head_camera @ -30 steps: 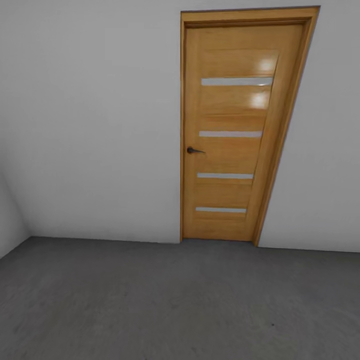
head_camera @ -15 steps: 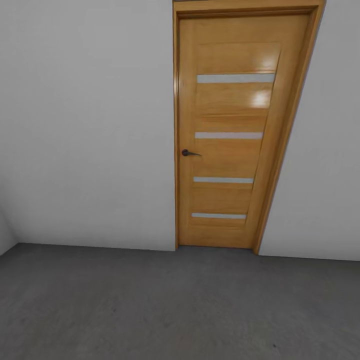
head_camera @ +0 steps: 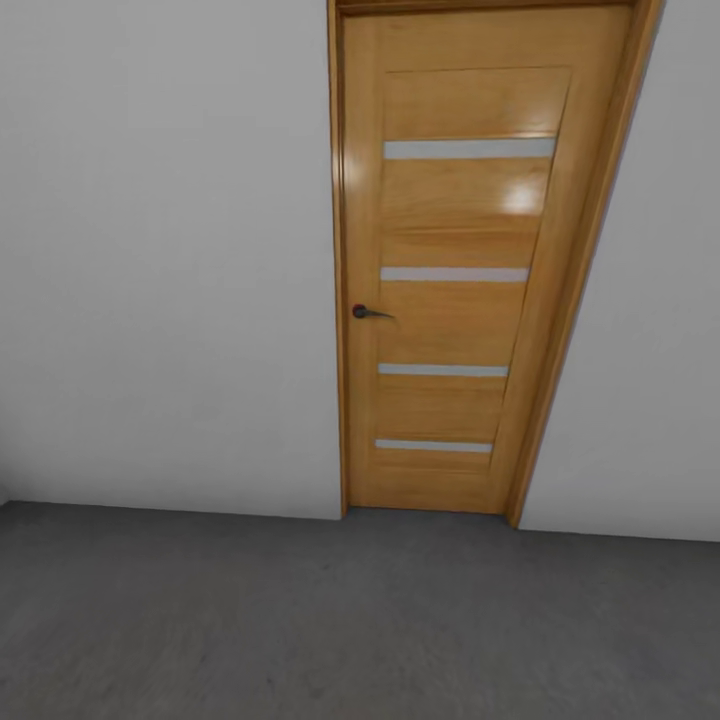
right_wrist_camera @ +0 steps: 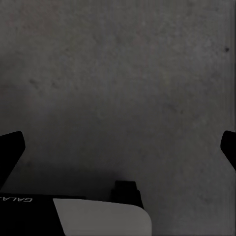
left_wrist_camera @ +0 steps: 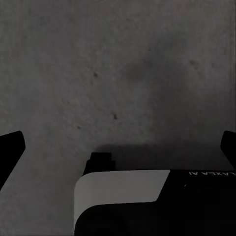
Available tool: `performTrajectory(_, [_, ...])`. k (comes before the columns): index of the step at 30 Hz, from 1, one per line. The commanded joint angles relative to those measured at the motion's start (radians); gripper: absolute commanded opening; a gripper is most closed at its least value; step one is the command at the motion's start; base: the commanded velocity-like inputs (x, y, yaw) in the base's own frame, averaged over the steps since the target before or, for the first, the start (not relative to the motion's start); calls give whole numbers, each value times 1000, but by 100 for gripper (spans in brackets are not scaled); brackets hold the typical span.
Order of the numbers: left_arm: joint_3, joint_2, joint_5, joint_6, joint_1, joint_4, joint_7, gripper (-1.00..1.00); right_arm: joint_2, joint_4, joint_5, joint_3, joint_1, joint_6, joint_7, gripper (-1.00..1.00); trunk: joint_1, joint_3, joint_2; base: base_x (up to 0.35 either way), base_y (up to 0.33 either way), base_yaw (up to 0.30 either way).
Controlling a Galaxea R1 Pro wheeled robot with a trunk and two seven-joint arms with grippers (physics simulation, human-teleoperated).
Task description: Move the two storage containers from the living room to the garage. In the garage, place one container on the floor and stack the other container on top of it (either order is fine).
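- Head view: looks forward and slightly down, close to a wooden door (head_camera: 455, 280) set in a white wall (head_camera: 170, 250); grey concrete floor (head_camera: 300, 620) along the lower edge.
- Left wrist view: faces straight down at the floor (left_wrist_camera: 118, 69), near; fingertips (left_wrist_camera: 11, 147) at the frame's sides.
- Right wrist view: same downward look at the floor (right_wrist_camera: 118, 83).
- All three views share only the concrete floor.

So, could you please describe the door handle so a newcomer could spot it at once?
Find the white wall above the grey concrete floor, then the wooden door set in it. The handle is a small dark lever on the door's left edge, darker than the four pale glass slats.
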State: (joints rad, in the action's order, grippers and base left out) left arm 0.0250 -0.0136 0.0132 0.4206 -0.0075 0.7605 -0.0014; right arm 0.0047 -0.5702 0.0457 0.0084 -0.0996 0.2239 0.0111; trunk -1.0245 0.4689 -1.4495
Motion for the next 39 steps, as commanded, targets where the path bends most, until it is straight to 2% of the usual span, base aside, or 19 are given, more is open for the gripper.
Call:
performTrajectory(1, [3,-1,1,6,0,2,0,100,0,-2,5,1,0,6,1,100,-1,1,-1,313,-128,0])
performTrajectory(39, [3,-1,1,6,0,0,0,100,-2,4,3,2,-1,6,1,100,-1,1,-1,320,-117,0])
